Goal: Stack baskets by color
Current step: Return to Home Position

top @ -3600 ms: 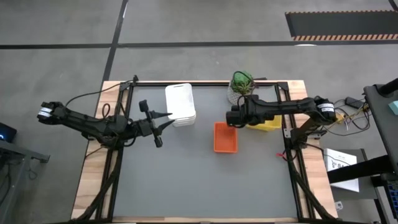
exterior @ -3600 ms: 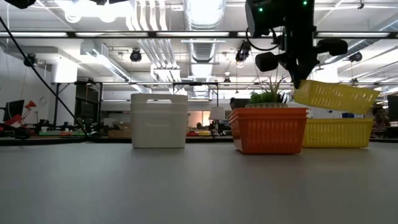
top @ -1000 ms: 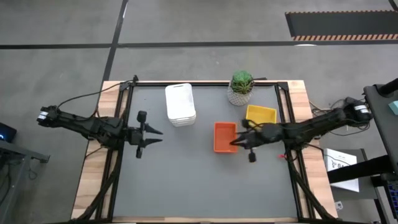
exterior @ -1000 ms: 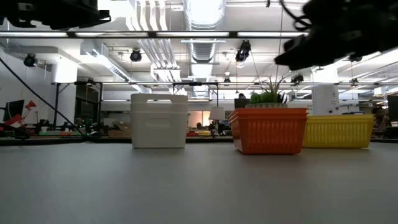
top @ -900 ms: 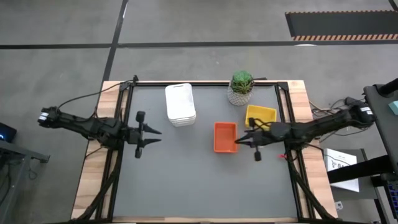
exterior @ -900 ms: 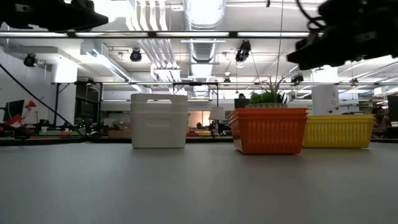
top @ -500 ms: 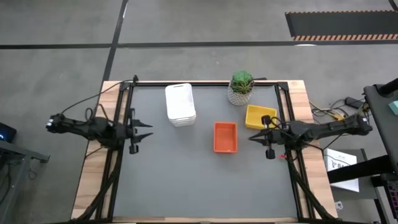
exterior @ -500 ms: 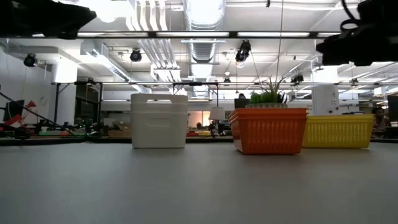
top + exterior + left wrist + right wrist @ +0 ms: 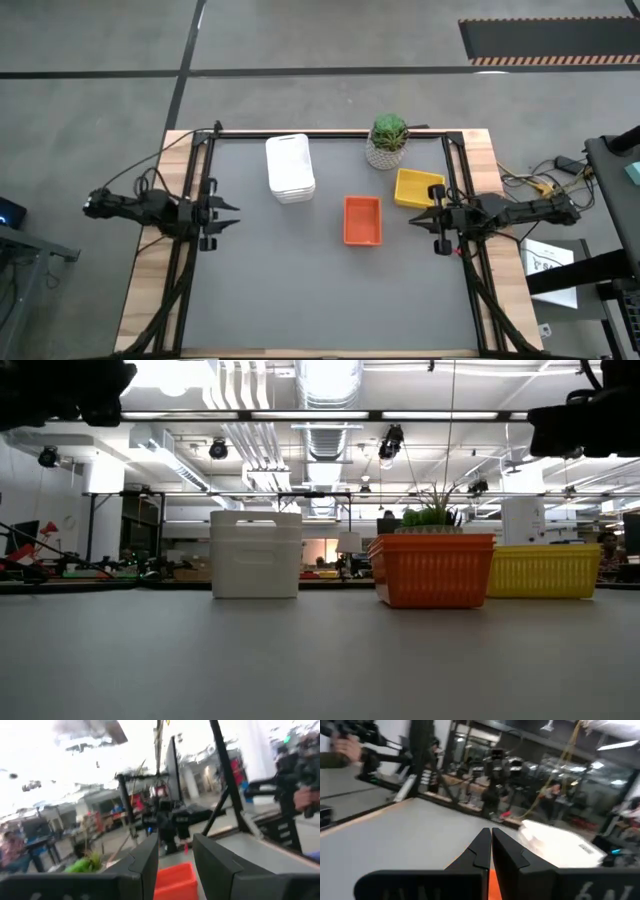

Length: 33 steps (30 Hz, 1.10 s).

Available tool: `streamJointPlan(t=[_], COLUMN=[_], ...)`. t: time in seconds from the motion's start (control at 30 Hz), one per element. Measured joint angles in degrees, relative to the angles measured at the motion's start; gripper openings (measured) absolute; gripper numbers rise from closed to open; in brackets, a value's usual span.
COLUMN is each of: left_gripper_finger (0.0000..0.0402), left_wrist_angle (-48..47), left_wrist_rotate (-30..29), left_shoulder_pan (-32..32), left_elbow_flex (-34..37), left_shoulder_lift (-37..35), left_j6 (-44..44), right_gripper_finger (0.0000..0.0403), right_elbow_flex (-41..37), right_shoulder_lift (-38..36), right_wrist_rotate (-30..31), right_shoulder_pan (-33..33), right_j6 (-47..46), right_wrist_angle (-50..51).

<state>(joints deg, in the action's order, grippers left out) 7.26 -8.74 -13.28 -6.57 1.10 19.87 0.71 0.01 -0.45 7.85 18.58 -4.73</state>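
My left fingers (image 9: 142,865) hang above the left edge of the grey surface (image 9: 300,290), parted by a moderate gap and holding nothing. My right fingers (image 9: 502,855) hang above the right edge, tips pressed together, likewise empty. The white rectangular perforated plastic baskets (image 9: 290,168) stand piled toward the far left, the orange perforated plastic baskets (image 9: 362,220) at mid-surface, and the yellow perforated plastic baskets (image 9: 418,187) near my right fingers and a green plant in a white woven pot (image 9: 388,140). The count in each pile cannot be told.

A green plant (image 9: 388,128) in a white pot (image 9: 384,156) stands at the edge of the grey table (image 9: 300,290).
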Motion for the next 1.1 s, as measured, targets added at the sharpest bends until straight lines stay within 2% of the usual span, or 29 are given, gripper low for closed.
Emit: streamJointPlan(t=[0.13,0.33,0.4,0.7,1.1], left_gripper_finger=[0.0107,0.0107,0.0107,0.0107,0.0107], left_wrist_angle=[8.4,5.3,5.9,5.8,5.8], left_wrist_rotate=[0.9,0.7,0.7,0.7,0.7], left_shoulder_pan=[0.0,0.0,0.0,0.0,0.0], left_elbow_flex=[6.0,6.1,6.1,6.1,6.2], left_shoulder_lift=[0.3,3.4,4.6,8.8,12.5], left_j6=[-0.9,-8.5,-8.7,-8.8,-8.8], right_gripper_finger=[0.0008,0.0008,0.0008,0.0008,0.0008], right_elbow_flex=[0.0,0.0,0.0,0.0,0.0], right_shoulder_lift=[0.0,0.5,0.7,1.5,1.6], right_wrist_rotate=[-4.0,-3.9,-2.3,-2.0,-2.0], right_shoulder_pan=[0.0,0.0,0.0,0.0,0.0], right_j6=[-2.0,-1.4,-0.6,-11.3,-11.5], right_wrist_angle=[-0.2,-0.1,0.3,0.2,0.2])
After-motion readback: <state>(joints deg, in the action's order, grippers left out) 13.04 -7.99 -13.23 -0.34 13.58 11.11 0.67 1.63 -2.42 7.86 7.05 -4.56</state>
